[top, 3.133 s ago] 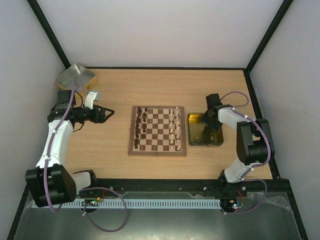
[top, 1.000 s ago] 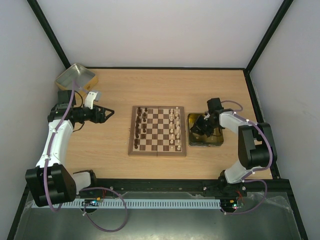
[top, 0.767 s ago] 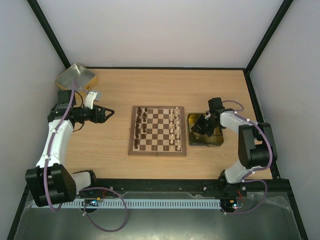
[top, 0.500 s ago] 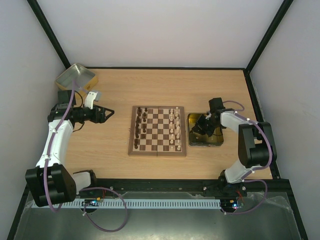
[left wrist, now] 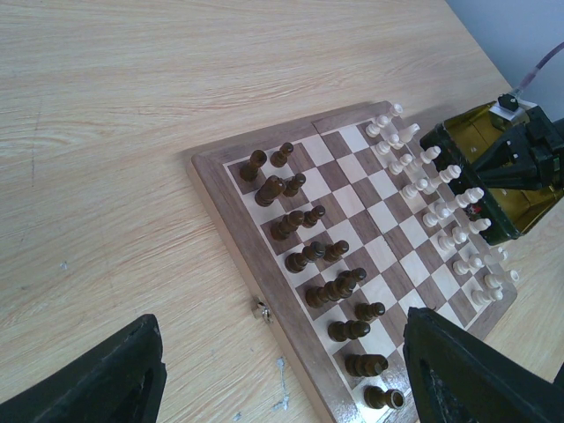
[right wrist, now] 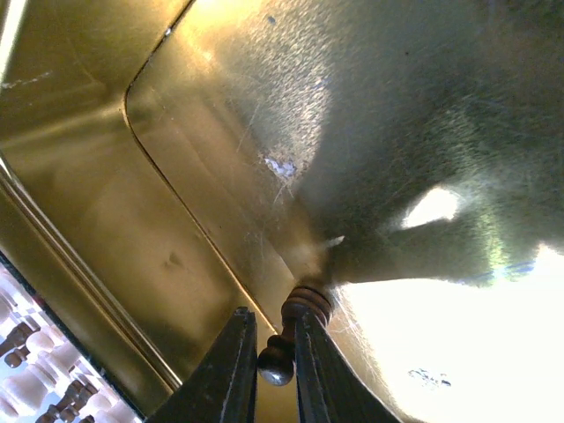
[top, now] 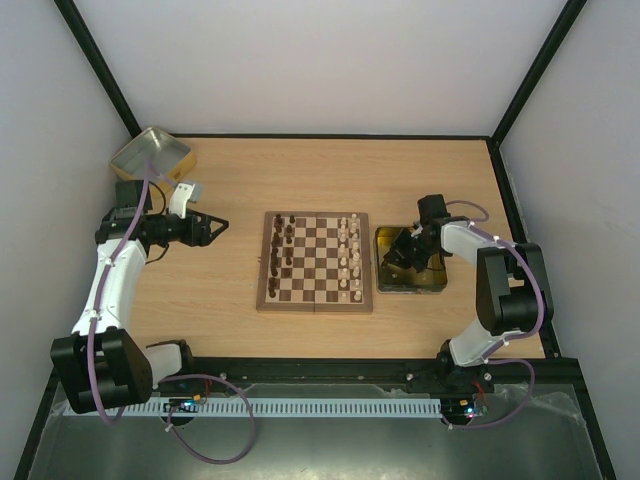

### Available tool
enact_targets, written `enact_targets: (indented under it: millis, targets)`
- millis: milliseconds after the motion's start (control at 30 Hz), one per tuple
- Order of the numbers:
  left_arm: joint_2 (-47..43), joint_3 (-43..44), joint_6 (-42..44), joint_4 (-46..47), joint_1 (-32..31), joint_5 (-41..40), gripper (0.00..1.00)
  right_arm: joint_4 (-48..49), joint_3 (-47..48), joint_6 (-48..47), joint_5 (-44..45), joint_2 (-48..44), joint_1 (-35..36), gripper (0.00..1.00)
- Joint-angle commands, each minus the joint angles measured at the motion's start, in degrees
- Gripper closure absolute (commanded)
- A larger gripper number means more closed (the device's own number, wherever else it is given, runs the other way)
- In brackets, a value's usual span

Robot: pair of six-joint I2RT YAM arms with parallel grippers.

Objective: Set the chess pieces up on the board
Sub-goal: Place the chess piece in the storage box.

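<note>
Nearly set: one dark piece (right wrist: 298,317) loose between the fingers inside the gold tray (top: 432,283).
The right hand (right wrist: 275,363) is slightly open around it, low in the tray just beside the board (top: 315,303). Dark and cream chess pieces (left wrist: 269,188) already line both ends, so little seems left. The left hand (top: 214,228) hangs released over the desk (top: 230,300).

You are looking into a small booth. A desk (top: 300,170) of pale wood grain is filling the middle, and plain white walls are closing it in: a back wall (top: 320,60), a left wall (top: 40,170) and a right wall (top: 590,170). Black frame bars (top: 97,68) are running along the corners. At the near edge a white slotted strip (top: 330,408) is lying above a dull grey surface (top: 330,452). Soft, even light is falling on the desk.
</note>
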Motion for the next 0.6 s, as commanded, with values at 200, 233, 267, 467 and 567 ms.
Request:
enact_targets:
  millis: [200, 233, 267, 467, 567]
  targets:
    - [0.5, -0.7, 0.2, 0.1, -0.2, 0.3, 0.26, -1.4, 1.6, -0.9, -0.1, 0.7, -0.4, 0.86]
    - [0.5, -0.7, 0.2, 0.1, -0.2, 0.3, 0.26, -1.5, 1.6, -1.0, 0.0, 0.7, -0.4, 0.85]
    - [0.5, -0.7, 0.2, 0.1, -0.2, 0.3, 0.26, -1.7, 1.5, -1.3, 0.0, 0.5, -0.4, 0.84]
    - [0.3, -0.7, 0.3, 0.1, -0.2, 0.3, 0.26, -7.5, 4.7, -5.3, 8.8, -2.2, -0.3, 0.81]
    - [0.2, -0.7, 0.2, 0.1, -0.3, 0.3, 0.26, -10.0, 6.6, -7.1, 14.3, -3.9, -0.1, 0.81]
